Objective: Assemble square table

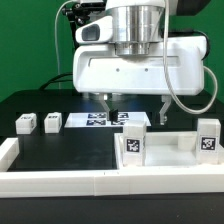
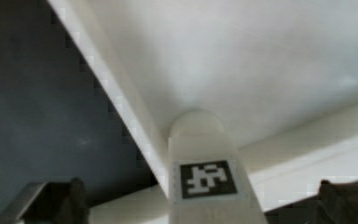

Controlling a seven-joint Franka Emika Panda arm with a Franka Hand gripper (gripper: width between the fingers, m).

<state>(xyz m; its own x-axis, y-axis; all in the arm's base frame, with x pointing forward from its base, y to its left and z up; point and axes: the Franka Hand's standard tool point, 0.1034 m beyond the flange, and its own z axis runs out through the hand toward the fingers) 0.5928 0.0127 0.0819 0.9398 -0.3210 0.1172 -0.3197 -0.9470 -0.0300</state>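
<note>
Hovering with my claw (image 1: 135, 104) spread wide, nothing held, above the tabletop (image 1: 168, 150) at the exterior view's lower right. A tagged leg (image 2: 206, 175) stands upright between my fingers (image 2: 51, 200), touching neither. My call: centre on it, descend straight, then close squarely. Two loose legs (image 1: 25, 122) wait at middle left on the black table (image 1: 70, 150); marker board (image 1: 95, 120) right of them; white bars (image 1: 50, 181) fence the front; green backdrop (image 1: 30, 40) beyond.

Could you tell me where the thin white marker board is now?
In the exterior view the marker board lies on the black table, between two small white tagged blocks on that view's left and the large white square tabletop on the right.
</note>
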